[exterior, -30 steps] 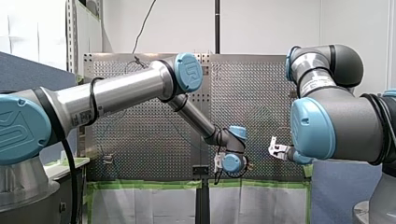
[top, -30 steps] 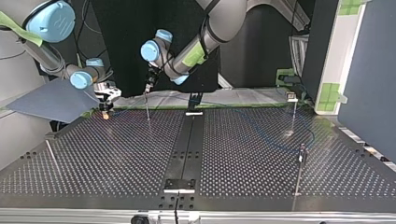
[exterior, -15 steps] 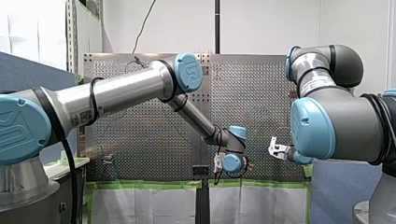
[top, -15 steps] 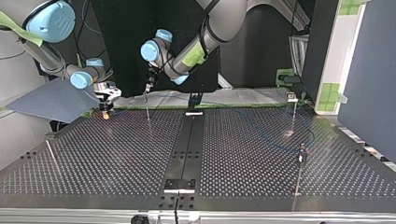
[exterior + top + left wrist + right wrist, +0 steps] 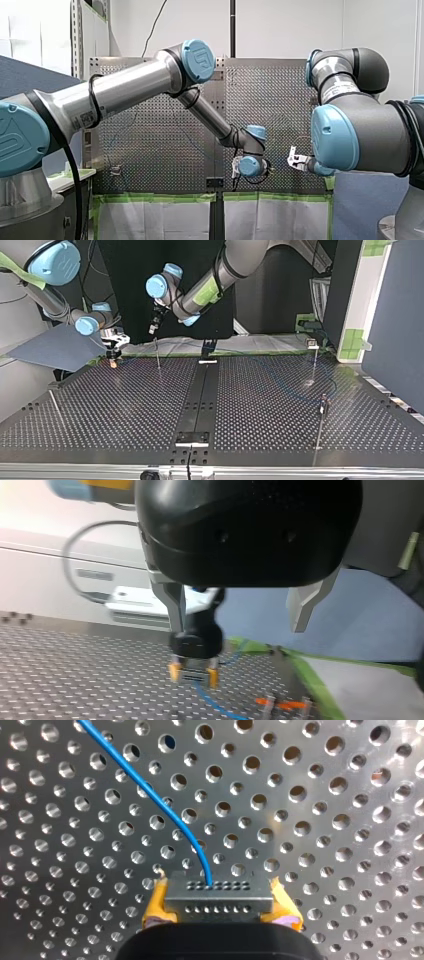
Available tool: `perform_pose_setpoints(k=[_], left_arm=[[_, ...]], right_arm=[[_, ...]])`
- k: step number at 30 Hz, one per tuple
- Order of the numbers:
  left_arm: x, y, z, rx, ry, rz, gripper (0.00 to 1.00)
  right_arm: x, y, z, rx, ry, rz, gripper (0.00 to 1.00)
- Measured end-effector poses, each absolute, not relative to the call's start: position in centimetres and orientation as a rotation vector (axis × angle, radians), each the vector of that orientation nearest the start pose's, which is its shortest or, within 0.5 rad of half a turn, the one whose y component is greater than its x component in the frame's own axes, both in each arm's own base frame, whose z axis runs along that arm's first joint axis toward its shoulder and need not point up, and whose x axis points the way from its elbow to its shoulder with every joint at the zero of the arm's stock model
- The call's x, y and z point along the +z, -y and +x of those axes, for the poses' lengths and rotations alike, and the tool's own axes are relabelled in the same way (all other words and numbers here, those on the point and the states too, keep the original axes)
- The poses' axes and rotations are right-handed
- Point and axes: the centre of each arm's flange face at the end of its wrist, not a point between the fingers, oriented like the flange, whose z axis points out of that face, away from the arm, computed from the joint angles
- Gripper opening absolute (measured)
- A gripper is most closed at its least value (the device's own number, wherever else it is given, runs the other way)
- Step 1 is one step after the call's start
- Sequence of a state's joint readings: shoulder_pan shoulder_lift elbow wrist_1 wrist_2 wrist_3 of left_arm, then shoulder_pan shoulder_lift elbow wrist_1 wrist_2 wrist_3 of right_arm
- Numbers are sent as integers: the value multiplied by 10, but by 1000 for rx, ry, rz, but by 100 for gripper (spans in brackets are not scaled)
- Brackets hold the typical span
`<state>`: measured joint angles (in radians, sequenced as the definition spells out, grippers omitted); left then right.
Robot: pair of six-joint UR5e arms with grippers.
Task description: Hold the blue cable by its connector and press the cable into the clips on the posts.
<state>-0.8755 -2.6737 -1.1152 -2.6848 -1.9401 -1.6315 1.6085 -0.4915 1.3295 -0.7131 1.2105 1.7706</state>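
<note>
Yellow-padded right gripper [image 5: 218,908], at the top view's left, clamps the grey connector [image 5: 220,892] low over the perforated table [image 5: 125,405]. Further right, my left gripper [image 5: 152,329] hangs empty above a thin post [image 5: 158,355], metal fingers [image 5: 175,605] apart. Blue cable [image 5: 150,795] leaves the connector and trails rightward: thin, probably light and floppy, so the rigid connector is the sound hold.
</note>
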Motion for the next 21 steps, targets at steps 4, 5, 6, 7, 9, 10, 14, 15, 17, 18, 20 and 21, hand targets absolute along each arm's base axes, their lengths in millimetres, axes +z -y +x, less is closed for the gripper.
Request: perform_pose_setpoints(k=[4,5,6,7,9,10,14,15,17,18,20,21], left_arm=[[17,648,412,-395,-1687,398,100],[20,647,412,-401,-1683,387,100],[24,645,413,-406,-1680,373,100],[29,643,414,-411,-1674,350,100],[37,638,416,-419,-1664,314,100],[42,636,417,-426,-1657,292,100],[57,629,419,-448,-1635,242,100],[60,627,419,-453,-1632,235,100],[66,624,418,-457,-1627,221,100],[69,622,417,-457,-1627,215,100],[75,618,416,-456,-1626,205,100],[77,616,414,-454,-1626,203,100]], right_arm=[[-39,710,195,1581,1291,1510,0],[-39,710,195,1582,1291,1510,0],[-39,710,195,1582,1291,1511,0],[-39,710,195,1582,1292,1511,0],[-40,710,196,1582,1293,1511,0],[-40,710,196,1582,1292,1512,0],[-39,709,197,1583,1293,1515,0],[-40,709,198,1583,1293,1516,0],[-40,709,199,1584,1293,1518,0],[-40,709,199,1584,1292,1519,0],[-40,708,200,1585,1291,1520,0],[-40,708,201,1586,1290,1520,0]])
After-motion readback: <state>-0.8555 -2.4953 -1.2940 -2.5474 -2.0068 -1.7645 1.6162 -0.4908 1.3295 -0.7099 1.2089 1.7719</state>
